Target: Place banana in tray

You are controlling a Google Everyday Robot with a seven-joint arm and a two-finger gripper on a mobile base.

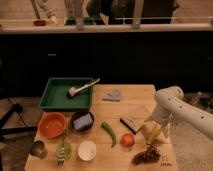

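The banana (149,132), pale yellow, lies near the table's right front corner. My gripper (156,134) hangs from the white arm (175,102) right over it, pointing down. Its fingers stand open on either side of the fruit, and the arm partly hides the banana. The dark-green tray (56,100) sits at the table's back left, well away from the gripper. A long-handled brush (80,89) lies inside it.
A green chili pepper (110,133), a red tomato (128,140), dark grapes (147,155) and a dark block (131,123) lie close to the banana. An orange bowl (52,125), a dark bowl with a blue sponge (82,121), a white cup (87,150) and a grey cloth (113,95) lie further left.
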